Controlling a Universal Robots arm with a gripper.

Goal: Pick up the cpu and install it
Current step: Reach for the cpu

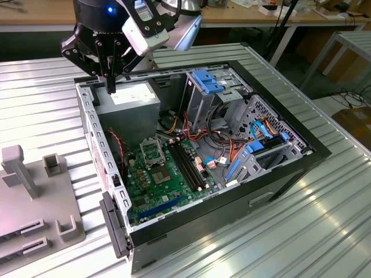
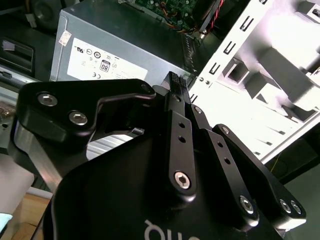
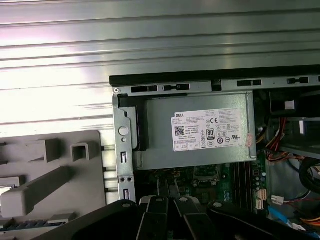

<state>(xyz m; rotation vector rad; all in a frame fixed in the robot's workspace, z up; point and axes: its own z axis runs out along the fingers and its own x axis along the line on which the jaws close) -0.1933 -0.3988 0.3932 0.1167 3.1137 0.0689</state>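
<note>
End effector (image 1: 111, 87) clenched, fingers pressed together — poised above the power-supply box (image 1: 130, 101) inside the open computer case (image 1: 261, 197).

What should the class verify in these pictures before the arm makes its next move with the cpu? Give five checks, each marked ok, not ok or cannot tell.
1. Black computer case open on top: ok.
2. Square metal-framed socket on the green board free of cables: ok in the exterior view.
3. Black gripper above the socket: not ok. It hangs over the grey labelled power-supply box.
4. Fingers closed: ok. They meet at the tips in the second wrist view.
5. Cpu held between them: cannot tell.
</note>
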